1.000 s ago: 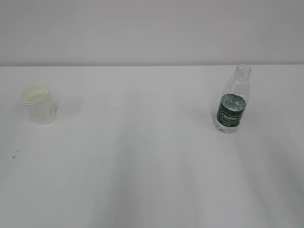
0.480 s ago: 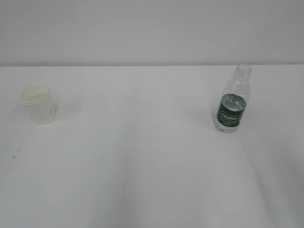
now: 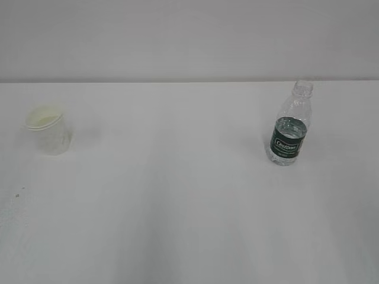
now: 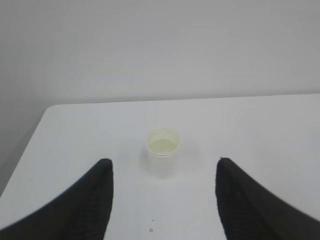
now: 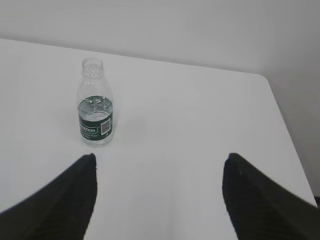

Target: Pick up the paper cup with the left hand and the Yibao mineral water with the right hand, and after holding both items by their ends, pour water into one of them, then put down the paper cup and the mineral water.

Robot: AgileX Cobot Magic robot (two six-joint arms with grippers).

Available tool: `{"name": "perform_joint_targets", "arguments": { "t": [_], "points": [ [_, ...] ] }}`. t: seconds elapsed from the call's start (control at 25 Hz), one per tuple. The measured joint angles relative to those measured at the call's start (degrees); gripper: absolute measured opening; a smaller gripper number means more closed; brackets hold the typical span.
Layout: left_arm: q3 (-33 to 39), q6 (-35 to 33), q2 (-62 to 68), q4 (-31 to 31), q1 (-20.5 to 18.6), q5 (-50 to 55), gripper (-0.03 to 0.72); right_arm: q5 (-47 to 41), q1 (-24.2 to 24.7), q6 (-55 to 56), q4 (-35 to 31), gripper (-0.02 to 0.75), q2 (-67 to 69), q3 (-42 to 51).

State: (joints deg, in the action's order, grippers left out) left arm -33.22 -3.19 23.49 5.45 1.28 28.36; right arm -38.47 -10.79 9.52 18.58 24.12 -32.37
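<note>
The paper cup (image 3: 50, 131) stands upright at the left of the white table; it also shows in the left wrist view (image 4: 162, 152), ahead of my open, empty left gripper (image 4: 163, 162). The Yibao mineral water (image 3: 290, 126), uncapped and partly filled, stands upright at the right; in the right wrist view the bottle (image 5: 95, 104) is ahead and to the left of my open, empty right gripper (image 5: 160, 157). Neither gripper shows in the exterior view.
The white table (image 3: 177, 195) ends at a pale wall behind. Its left edge (image 4: 30, 145) runs near the cup and its right edge (image 5: 285, 130) lies to the right of the bottle. A small speck (image 4: 151, 230) lies on the table before the cup.
</note>
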Motion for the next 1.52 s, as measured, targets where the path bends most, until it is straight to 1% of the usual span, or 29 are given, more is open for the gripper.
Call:
{"name": "perform_joint_targets", "arguments": {
  "t": [0.16, 0.28, 0.6, 0.96, 1.28, 1.36, 1.52],
  "points": [
    [0.0, -5.03, 0.0, 4.24, 0.0, 1.28, 0.456, -3.77, 0.0, 0.0, 0.0, 0.591, -2.1, 0.0],
    [0.0, -6.08, 0.0, 5.31, 0.0, 1.82, 0.456, -6.78, 0.0, 0.11, 0.0, 0.591, -3.16, -0.08],
    [0.0, -6.39, -1.64, 5.5, 0.0, 3.7, 0.44, -10.31, 0.0, 0.11, -0.1, 0.591, -4.49, -0.08],
    [-0.09, -6.39, -2.69, 5.5, 0.0, 5.33, 0.435, -10.54, 0.0, 0.11, -0.46, 0.591, -4.49, -0.08],
    [-0.09, -6.42, -3.04, 2.28, 0.0, 5.33, 0.421, -10.32, 0.0, 0.11, -0.88, 0.59, -4.49, -0.08],
    [-0.09, -6.42, -3.85, 1.15, 1.32, 5.21, 0.419, -10.07, 0.0, 0.11, -1.88, 0.591, -4.49, -0.08],
    [-0.09, -6.52, -5.02, -2.29, 6.34, 5.75, 0.417, -8.81, 0.0, 0.11, -5.25, 0.591, -4.49, -0.08]
  ]
}}
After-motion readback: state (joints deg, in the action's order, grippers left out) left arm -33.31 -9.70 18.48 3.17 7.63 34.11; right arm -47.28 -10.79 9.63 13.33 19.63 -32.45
